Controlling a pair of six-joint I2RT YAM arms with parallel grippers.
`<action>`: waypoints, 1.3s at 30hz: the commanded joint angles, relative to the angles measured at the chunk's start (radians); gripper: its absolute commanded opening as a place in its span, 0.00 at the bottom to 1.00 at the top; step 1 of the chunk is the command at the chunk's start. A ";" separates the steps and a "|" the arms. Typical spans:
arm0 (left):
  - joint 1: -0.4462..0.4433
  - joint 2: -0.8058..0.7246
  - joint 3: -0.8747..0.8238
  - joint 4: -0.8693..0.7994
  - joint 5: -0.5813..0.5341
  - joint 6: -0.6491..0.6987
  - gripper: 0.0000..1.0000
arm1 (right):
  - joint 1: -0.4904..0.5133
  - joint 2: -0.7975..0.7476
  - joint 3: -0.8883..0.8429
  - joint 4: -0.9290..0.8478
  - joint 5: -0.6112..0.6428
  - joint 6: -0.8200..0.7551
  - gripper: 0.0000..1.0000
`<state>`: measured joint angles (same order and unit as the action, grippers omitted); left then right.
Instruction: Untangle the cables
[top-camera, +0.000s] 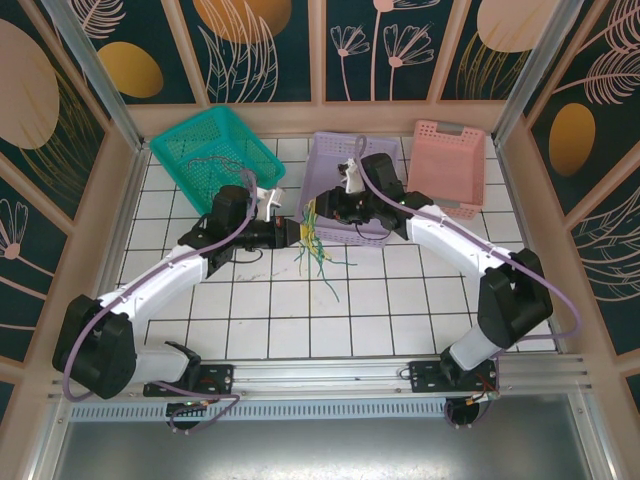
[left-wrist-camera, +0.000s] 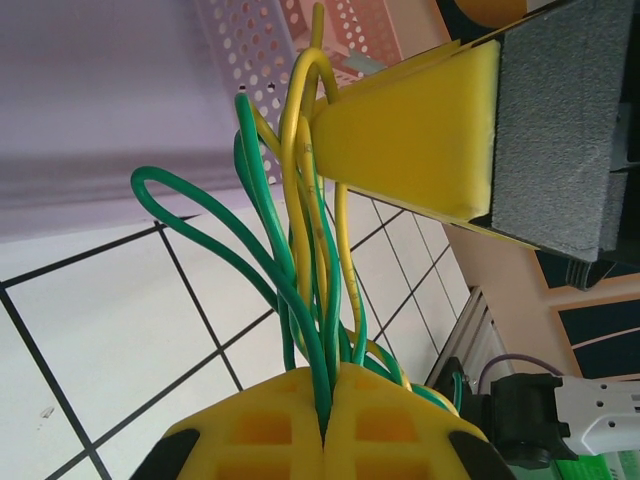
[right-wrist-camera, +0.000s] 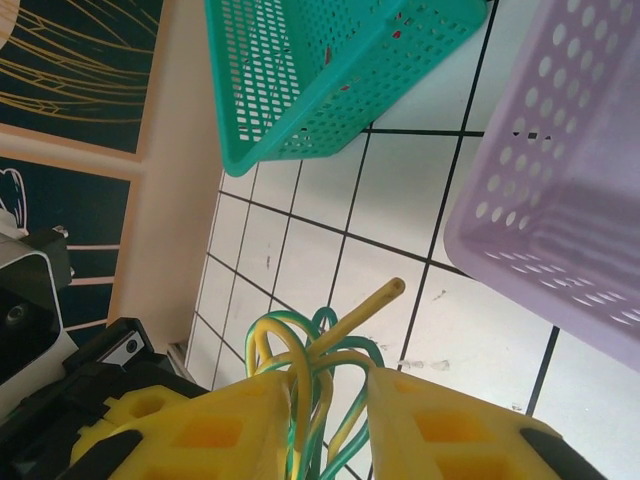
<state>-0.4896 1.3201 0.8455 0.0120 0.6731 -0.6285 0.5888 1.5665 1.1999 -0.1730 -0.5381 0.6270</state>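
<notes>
Thin green and yellow cables (top-camera: 316, 247) hang bunched mid-table beside the perforated purple plastic basket (top-camera: 320, 165), seemingly none freed yet. The left gripper (left-wrist-camera: 325, 390) pinches them tight; the right gripper (right-wrist-camera: 345, 390) straddles strands, grip unclear.

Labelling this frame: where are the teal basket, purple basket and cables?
teal basket (top-camera: 195, 135), top view, inner mesh.
purple basket (top-camera: 328, 160), top view, left side.
cables (top-camera: 312, 240), top view, bundle's middle.
</notes>
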 joint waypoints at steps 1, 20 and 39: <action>-0.003 0.013 0.040 -0.004 0.036 0.035 0.00 | 0.000 0.011 0.036 -0.002 0.009 -0.023 0.26; -0.003 0.033 0.107 -0.272 -0.278 0.122 0.00 | -0.080 -0.127 -0.042 -0.059 0.123 -0.070 0.00; -0.003 0.067 0.171 -0.533 -0.511 0.313 0.00 | -0.198 -0.307 -0.107 -0.085 0.211 0.016 0.00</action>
<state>-0.5121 1.3670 1.0229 -0.3584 0.3168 -0.3656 0.4553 1.3350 1.0931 -0.2489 -0.4389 0.6132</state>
